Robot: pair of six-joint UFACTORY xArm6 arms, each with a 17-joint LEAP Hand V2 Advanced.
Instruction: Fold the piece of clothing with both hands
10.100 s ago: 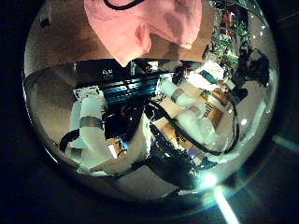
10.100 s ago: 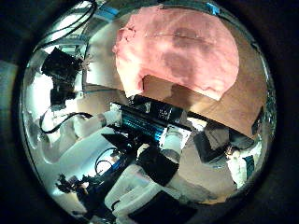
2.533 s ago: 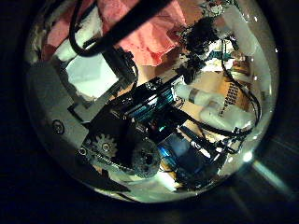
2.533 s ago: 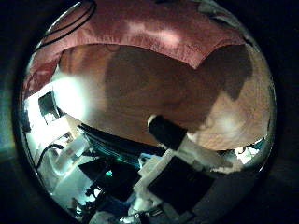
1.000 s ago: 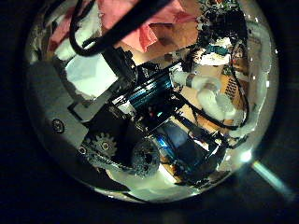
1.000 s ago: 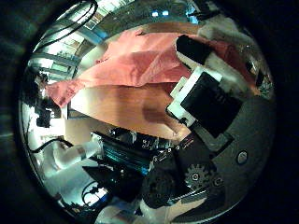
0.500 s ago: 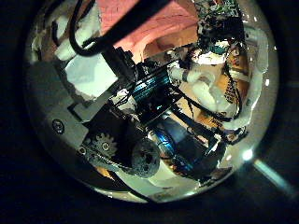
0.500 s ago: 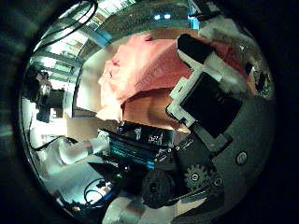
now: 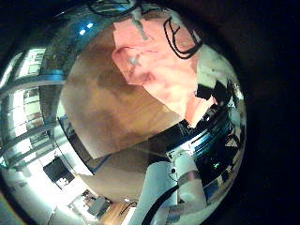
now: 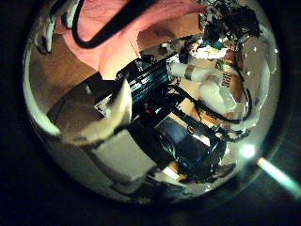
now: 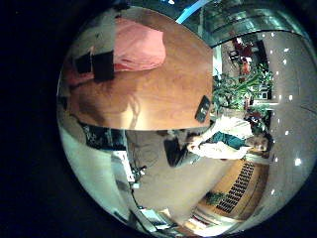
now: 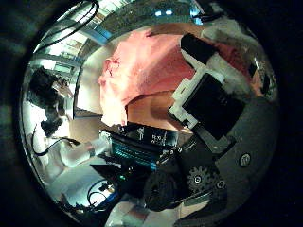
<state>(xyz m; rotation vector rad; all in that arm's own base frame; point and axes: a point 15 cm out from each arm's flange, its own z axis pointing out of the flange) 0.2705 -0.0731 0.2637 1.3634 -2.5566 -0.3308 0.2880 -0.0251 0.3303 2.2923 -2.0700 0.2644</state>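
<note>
**Colours of the garment, worktop and hands**

The garment [image 12: 142, 66] is a plain salmon pink with no print or pattern; it shows the same pink in the left little finger side palm view [image 9: 155, 66] and in the right little finger side palm view [image 11: 139, 45]. The worktop [image 9: 103, 103] beneath it is a warm brown wood tone with a faint grain. The right hand [image 12: 208, 95] is built of white and black parts; the left hand [image 10: 99, 127] shows pale white-grey parts.
</note>
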